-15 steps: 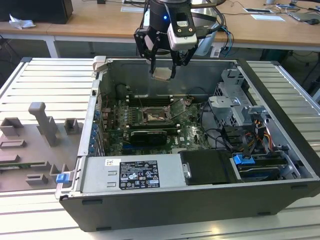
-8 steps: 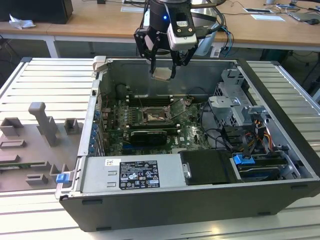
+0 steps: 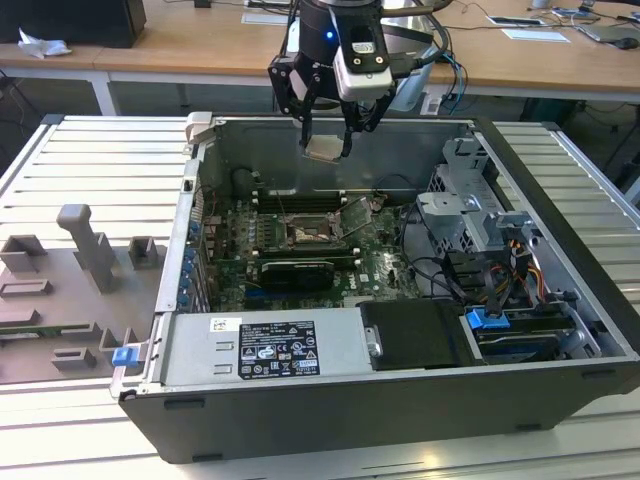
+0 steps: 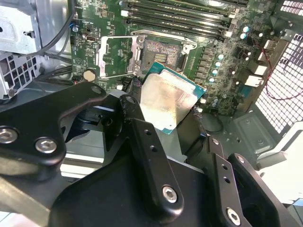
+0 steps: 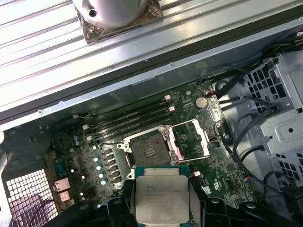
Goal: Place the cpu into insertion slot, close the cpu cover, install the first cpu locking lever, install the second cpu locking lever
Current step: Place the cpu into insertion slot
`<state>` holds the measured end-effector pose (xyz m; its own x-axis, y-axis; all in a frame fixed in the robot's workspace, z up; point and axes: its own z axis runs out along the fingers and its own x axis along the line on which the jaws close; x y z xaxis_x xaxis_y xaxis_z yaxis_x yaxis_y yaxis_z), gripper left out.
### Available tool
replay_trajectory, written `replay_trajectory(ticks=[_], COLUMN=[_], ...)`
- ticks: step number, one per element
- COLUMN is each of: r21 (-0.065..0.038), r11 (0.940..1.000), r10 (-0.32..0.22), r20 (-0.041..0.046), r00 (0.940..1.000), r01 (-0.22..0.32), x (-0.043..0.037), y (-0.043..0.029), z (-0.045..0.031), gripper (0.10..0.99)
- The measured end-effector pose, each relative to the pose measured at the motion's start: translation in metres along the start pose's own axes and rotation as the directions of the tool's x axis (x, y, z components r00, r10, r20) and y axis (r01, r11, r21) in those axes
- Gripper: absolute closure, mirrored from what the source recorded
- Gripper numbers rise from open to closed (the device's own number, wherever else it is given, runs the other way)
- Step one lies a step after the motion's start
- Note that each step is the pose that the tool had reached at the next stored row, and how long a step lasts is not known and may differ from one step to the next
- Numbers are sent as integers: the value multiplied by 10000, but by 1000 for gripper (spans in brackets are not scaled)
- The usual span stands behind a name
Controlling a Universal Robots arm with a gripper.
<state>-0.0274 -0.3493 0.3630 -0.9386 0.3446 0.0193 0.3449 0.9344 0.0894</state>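
My fingers (image 3: pixel 306 126) grip the cpu (image 3: pixel 322 148) by its edges, high above the insertion slot (image 3: pixel 303 232), whose cpu cover (image 5: pixel 191 140) lies flipped open to receive it.

Top of cpu (image 5: pixel 159 193) pale satin metal; cpu cover (image 4: pixel 105 56) shiny silvery metal; fingers (image 4: pixel 142 142) matt black.

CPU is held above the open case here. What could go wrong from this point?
The cpu, gripped by its edges in the end effector, looks turned relative to the insertion slot; it might seat skewed. The open cpu cover lies right beside the slot and could be clipped.
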Motion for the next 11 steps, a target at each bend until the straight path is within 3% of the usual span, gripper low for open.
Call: replay_trajectory(ticks=[11], r21=[-3], r11=[9999], r10=[158], r20=[14], r00=[9999], r01=[-158], x=[0], y=[0], z=[0], gripper=[545])
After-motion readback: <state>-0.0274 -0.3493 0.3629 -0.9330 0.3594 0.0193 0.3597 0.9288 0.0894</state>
